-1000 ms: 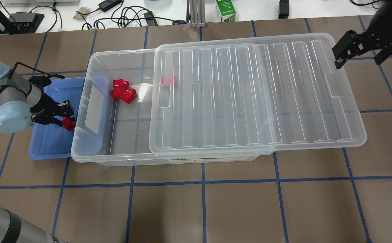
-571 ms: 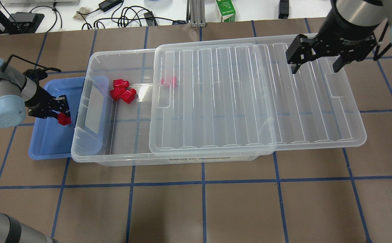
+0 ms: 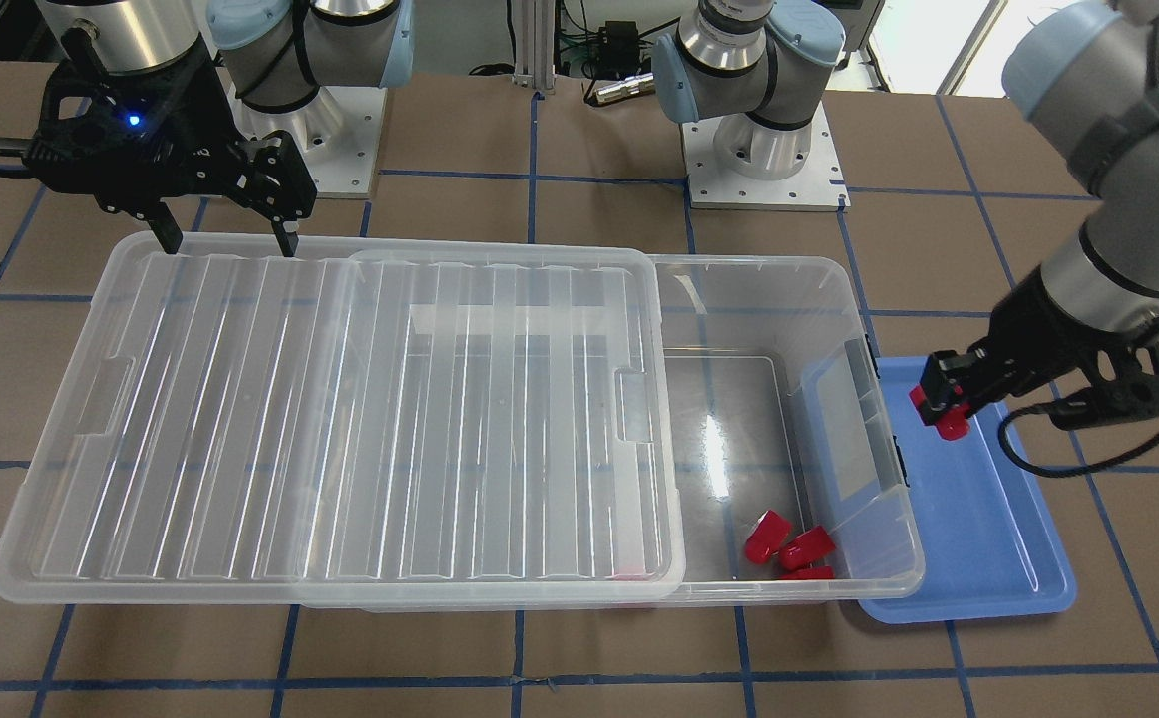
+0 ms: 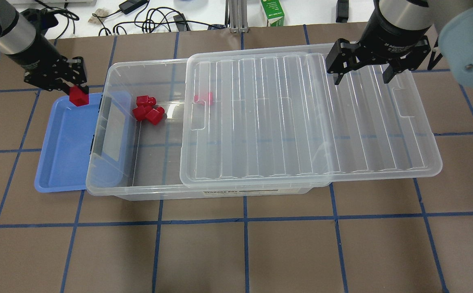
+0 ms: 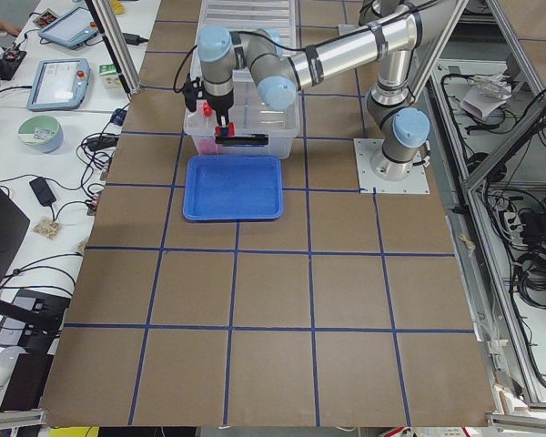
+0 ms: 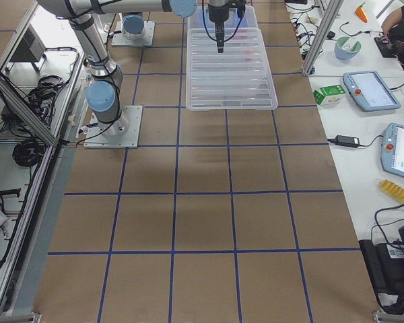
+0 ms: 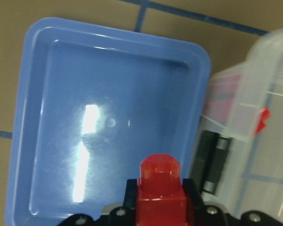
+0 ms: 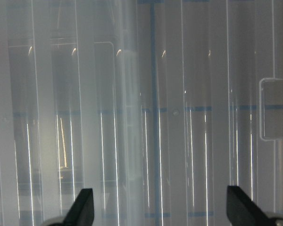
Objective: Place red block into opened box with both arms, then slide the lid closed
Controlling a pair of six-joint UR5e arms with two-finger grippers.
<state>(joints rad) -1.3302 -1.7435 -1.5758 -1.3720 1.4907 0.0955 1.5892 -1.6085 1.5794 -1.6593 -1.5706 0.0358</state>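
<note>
1. Since the earlier frame the left gripper (image 4: 77,93) has lifted and swung toward the tray's far corner. The right gripper (image 4: 362,77) has edged further in over the lid (image 4: 301,122).
2. The left gripper is clamped on the red block (image 4: 78,98), held in the air above the tray (image 4: 61,154), just outside the box's (image 4: 155,162) left end wall.
3. The right gripper's fingers are spread wide with nothing between them, over the lid's far side. They do not touch it.
4. The lid covers the box's right part and overhangs its right end, leaving the left part uncovered.
5. Three loose blocks (image 4: 147,110) lie clustered in the uncovered part. A fourth block (image 4: 204,97) shows through the lid's edge.
</note>
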